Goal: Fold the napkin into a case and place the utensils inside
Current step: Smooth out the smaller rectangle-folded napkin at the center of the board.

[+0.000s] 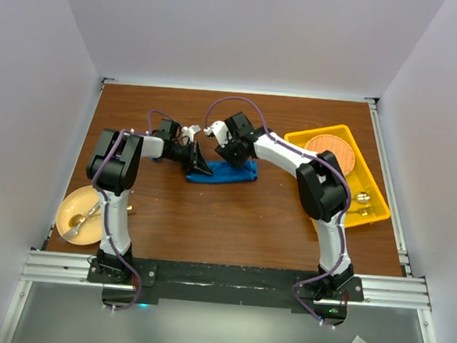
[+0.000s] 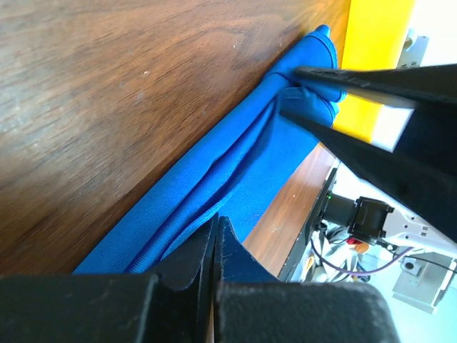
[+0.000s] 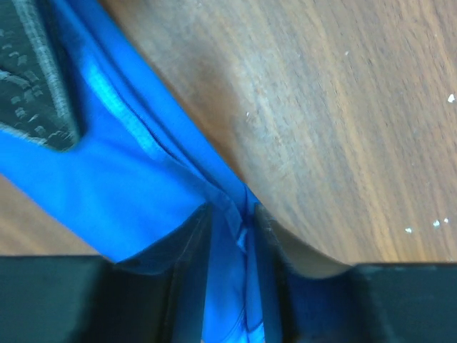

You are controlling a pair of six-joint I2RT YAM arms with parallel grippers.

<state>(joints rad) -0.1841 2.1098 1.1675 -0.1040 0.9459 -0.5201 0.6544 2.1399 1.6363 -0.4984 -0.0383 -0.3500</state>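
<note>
left gripper (image 2: 216, 232) fingers pressed together at left end of napkin (image 1: 227, 174); hold on cloth not discernible. right gripper (image 3: 228, 221) narrowly parted, astride a raised fold of the cloth. napkin folded into narrow blue strip, flat at centre of table (image 1: 232, 227), left of yellow tray (image 1: 295, 138).

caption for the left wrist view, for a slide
left gripper shut on the near end of the folded blue napkin; right gripper, open, straddles its far end
</note>
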